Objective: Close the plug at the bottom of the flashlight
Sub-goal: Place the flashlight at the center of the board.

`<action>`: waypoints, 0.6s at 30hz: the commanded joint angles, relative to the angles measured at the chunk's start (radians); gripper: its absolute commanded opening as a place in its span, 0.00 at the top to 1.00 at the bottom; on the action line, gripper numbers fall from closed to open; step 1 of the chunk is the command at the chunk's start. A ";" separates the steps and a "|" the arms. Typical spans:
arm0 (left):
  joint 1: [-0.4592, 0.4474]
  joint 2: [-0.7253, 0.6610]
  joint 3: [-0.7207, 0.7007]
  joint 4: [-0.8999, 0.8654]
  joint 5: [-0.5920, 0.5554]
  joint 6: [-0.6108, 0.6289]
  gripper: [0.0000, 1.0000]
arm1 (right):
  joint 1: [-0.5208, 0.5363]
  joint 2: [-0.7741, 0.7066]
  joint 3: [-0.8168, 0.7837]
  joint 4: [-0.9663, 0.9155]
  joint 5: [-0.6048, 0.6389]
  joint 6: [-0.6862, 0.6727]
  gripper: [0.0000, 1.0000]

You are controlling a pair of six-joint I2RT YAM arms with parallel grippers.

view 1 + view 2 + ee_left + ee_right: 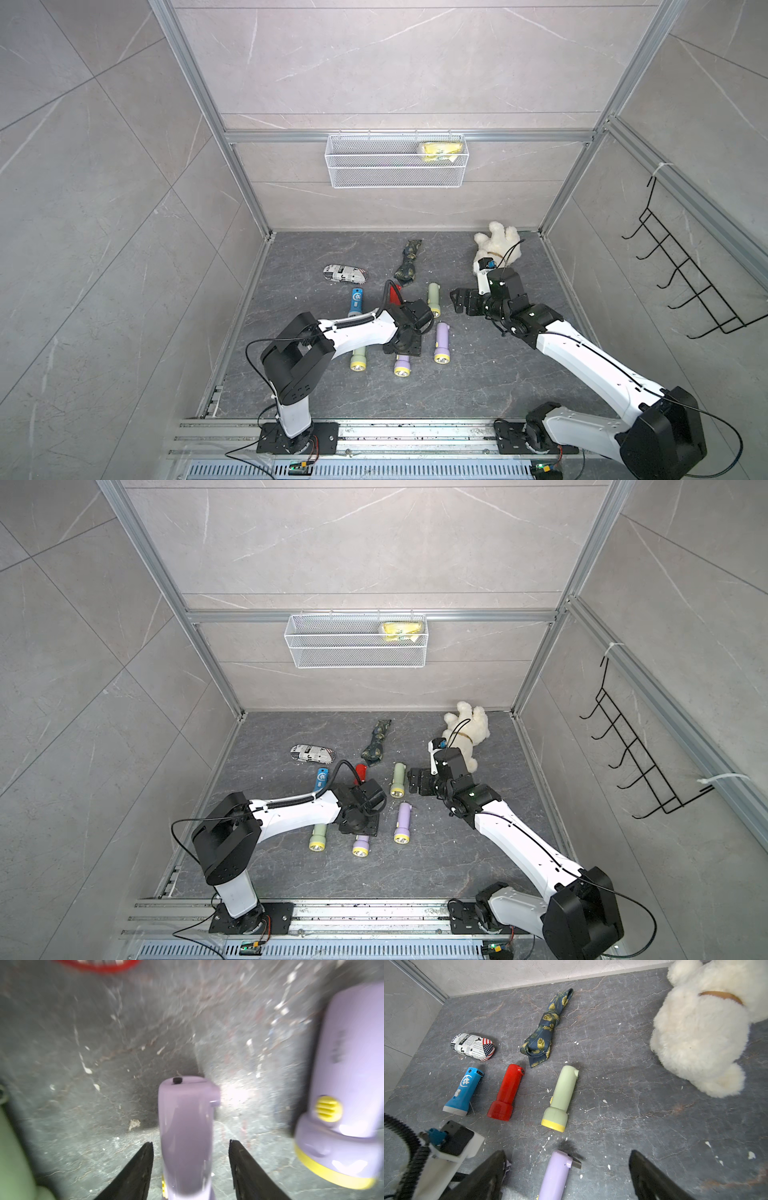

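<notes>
A purple flashlight (186,1136) lies on the floor between the jaws of my left gripper (191,1142), which is open with a gap on each side. Its bottom end (187,1084) has a small stub sticking out at the side; the view is blurred. In both top views the left wrist covers part of this flashlight (402,366). A second purple flashlight (441,343) lies just to its right, and its metal plug (576,1162) stands out from the bottom end. My right gripper (457,300) hovers open and empty above that end (566,1153).
Two green flashlights (434,299) (358,359), a blue one (356,301) and a red one (506,1093) lie around. A knotted tie (409,264), a printed case (345,274) and a plush dog (496,245) sit farther back. A wire basket (395,162) hangs on the back wall.
</notes>
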State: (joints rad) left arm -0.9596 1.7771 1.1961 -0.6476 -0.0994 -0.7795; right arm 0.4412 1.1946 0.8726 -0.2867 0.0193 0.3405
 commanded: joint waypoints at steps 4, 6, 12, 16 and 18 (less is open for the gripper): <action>-0.006 -0.084 0.101 -0.057 -0.035 0.032 0.38 | -0.068 -0.022 -0.057 0.039 -0.004 0.032 0.03; -0.014 -0.073 0.133 -0.056 -0.035 0.033 0.38 | -0.089 -0.031 -0.071 0.036 -0.001 0.041 0.03; -0.056 0.042 0.249 -0.059 -0.008 0.049 0.38 | -0.161 -0.075 -0.130 0.019 0.006 0.062 0.02; -0.078 0.126 0.326 -0.078 0.003 0.056 0.38 | -0.193 -0.116 -0.168 0.017 -0.007 0.070 0.01; -0.085 0.162 0.364 -0.090 0.008 0.064 0.38 | -0.202 -0.132 -0.183 0.020 -0.016 0.072 0.01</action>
State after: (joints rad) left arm -1.0351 1.9018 1.5051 -0.6888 -0.1116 -0.7475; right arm 0.2493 1.0916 0.7116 -0.2649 0.0166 0.3927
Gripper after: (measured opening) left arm 0.623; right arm 0.988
